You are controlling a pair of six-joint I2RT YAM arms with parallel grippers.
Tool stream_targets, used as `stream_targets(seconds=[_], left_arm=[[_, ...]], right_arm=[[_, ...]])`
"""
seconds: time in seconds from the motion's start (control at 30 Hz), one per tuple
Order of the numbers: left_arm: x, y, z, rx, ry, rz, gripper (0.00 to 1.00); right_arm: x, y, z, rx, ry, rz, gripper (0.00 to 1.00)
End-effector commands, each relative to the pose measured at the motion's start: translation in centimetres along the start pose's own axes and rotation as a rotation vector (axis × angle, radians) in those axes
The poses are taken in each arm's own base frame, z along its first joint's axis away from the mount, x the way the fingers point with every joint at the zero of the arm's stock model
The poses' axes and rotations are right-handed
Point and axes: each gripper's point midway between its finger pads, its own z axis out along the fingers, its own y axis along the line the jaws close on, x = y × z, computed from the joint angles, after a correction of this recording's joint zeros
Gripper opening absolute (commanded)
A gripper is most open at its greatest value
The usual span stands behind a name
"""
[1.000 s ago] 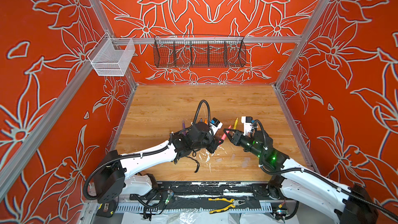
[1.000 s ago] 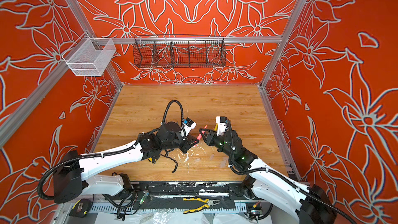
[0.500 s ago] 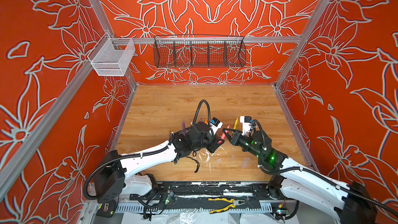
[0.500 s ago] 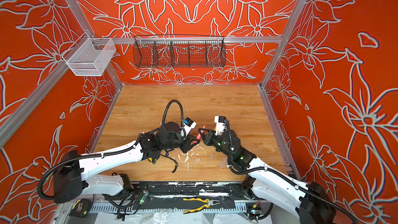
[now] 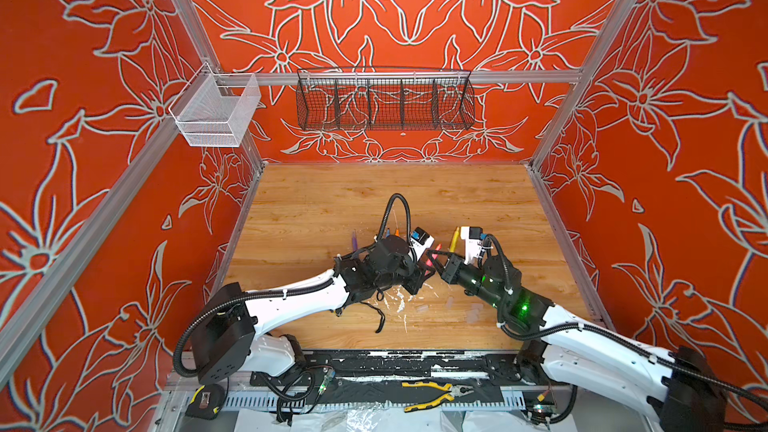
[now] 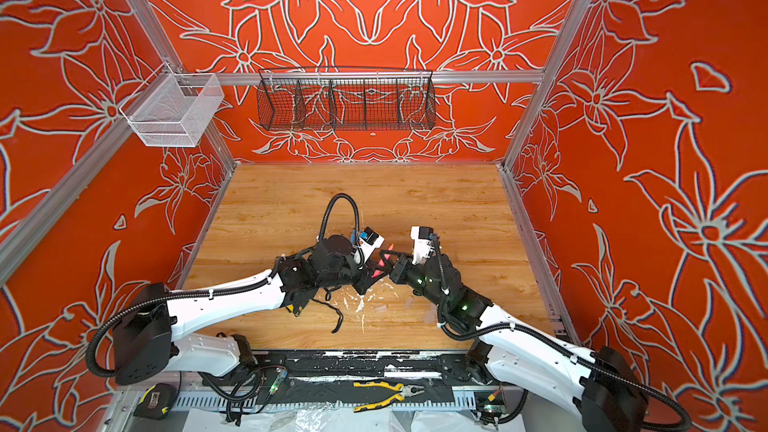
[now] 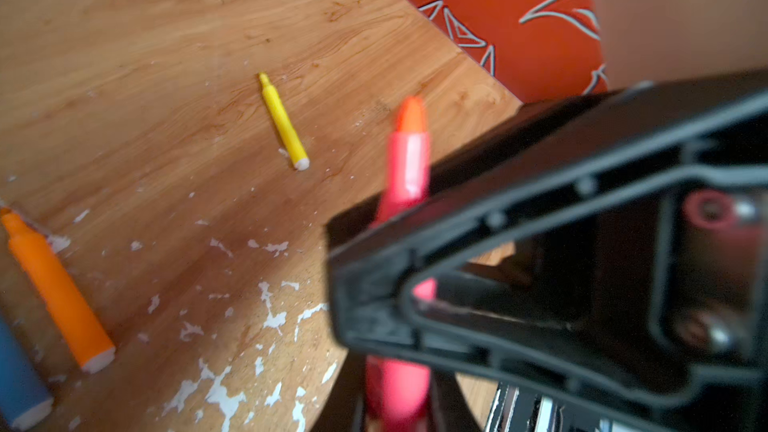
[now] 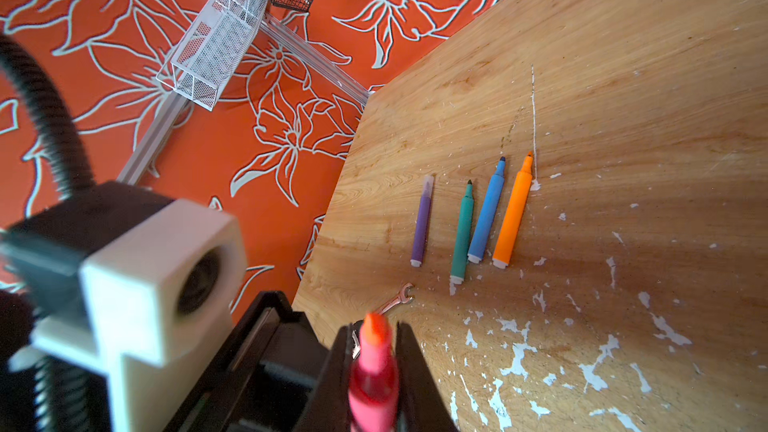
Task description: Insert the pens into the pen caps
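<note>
Over the middle of the table [image 5: 374, 201], the right gripper [image 8: 370, 336] is clamping the pink pen [image 8: 374, 371] mid-barrel. The left gripper [image 5: 419, 277], closed, is seemingly pinching its tail. Its tip is pointing toward the far edge — caps [image 5: 451, 303] are lying frontward, nearer the right arm.

Orange walls [image 5: 685, 126] printed with white-outlined flowers enclose a light wooden floor [image 5: 374, 193], flecked white [image 5: 400, 305] near the front. An aluminium rail [image 5: 519, 76] carries a black wire basket [image 5: 384, 99]; a white mesh basket [image 5: 216, 116] hangs nearby. The light seems even and soft.
</note>
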Motion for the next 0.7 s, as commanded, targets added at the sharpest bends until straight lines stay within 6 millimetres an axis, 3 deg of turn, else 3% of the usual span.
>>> stream_targets(seconds=[0.0,0.03,0.17,0.27,0.43,0.67], left_arm=[[-1.7,-0.3,-0.1,-0.001,-0.05,0.006,0.0],[-1.6,-0.1,-0.1,-0.01,-0.047,0.005,0.0],[-1.5,1.0,-0.7,-0.082,-0.042,-0.009,0.0],[-1.1,2.8,-1.8,-0.185,-0.053,-0.022,0.0],[-1.2,5.3,-3.6,-0.307,-0.094,-0.048,0.0],[-2.5,8.4,-4.9,-0.336,-0.11,-0.157,0.0]], right_arm=[[-1.2,1.1,-0.1,-0.02,-0.047,0.01,0.03],[-1.1,0.9,-0.1,-0.013,-0.047,0.009,0.06],[-1.2,0.4,-0.7,0.029,-0.041,-0.02,0.38],[-1.3,-1.1,-1.9,0.147,-0.02,-0.059,0.52],[-0.8,-3.3,-4.2,0.278,0.018,-0.074,0.61],[3.1,-6.7,-5.5,0.442,0.166,-0.059,0.63]])
